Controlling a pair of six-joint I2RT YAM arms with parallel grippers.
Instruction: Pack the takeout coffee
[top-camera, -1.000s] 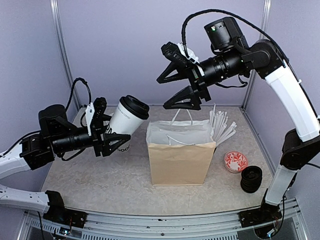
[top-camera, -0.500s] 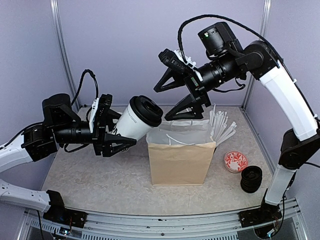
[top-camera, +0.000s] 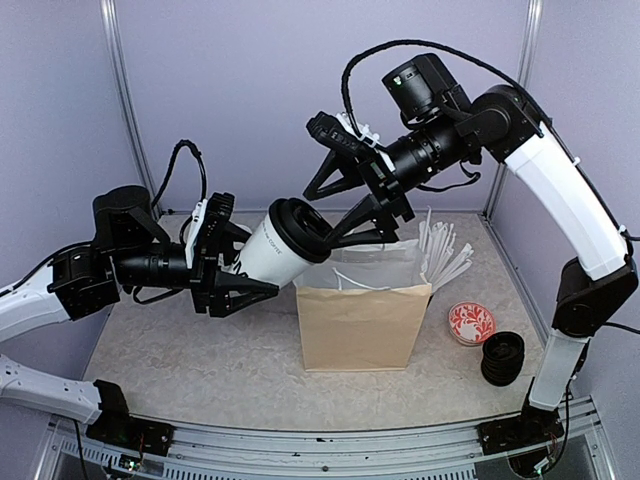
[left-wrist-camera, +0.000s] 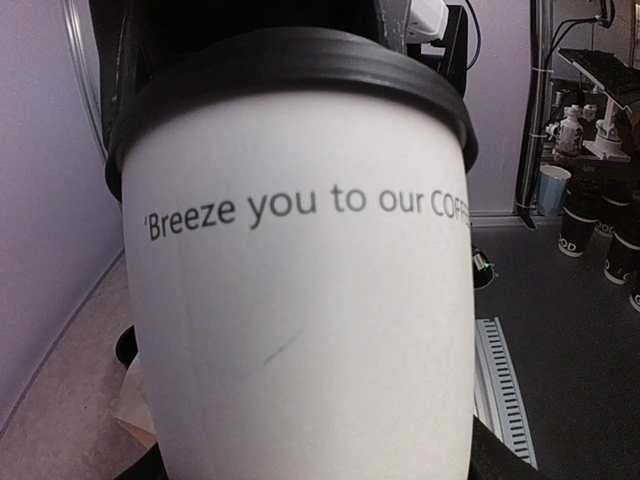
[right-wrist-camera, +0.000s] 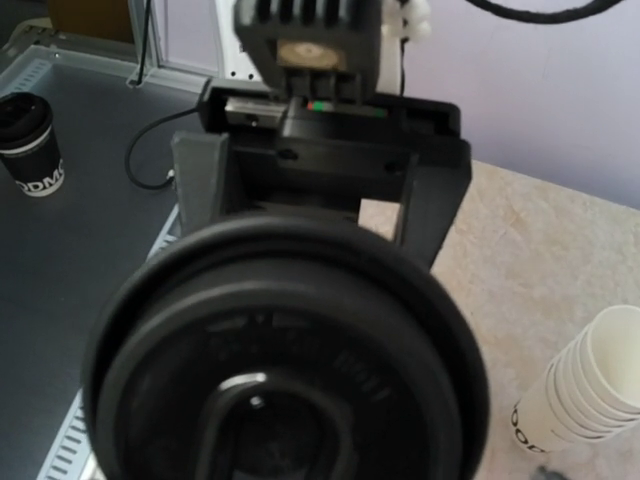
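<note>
You are handing the coffee cup (top-camera: 275, 248) across: your left gripper (top-camera: 250, 265) squeezes its white side in the air at ten o'clock from the paper bag (top-camera: 360, 325), and your right gripper (top-camera: 318, 215), wide open around the lid (right-wrist-camera: 290, 350), must close gently next.

Left wrist view: you can read one line clearly. The white paper cup (left-wrist-camera: 300, 300) carries black print, 'Breeze you to our COFF, and the rest is lost round the curve. In the top view the same print is too small for you to read.

Black cups (left-wrist-camera: 572, 235), background right: white letters "OD", partial.

Right wrist view:
- Black cup (right-wrist-camera: 27, 140), upper left: white "ODM", further letters cut off.
- Lid (right-wrist-camera: 290, 400): raised marks, blurred, unreadable.
- Stack of white cups (right-wrist-camera: 590, 390): dark print, illegible.
</note>
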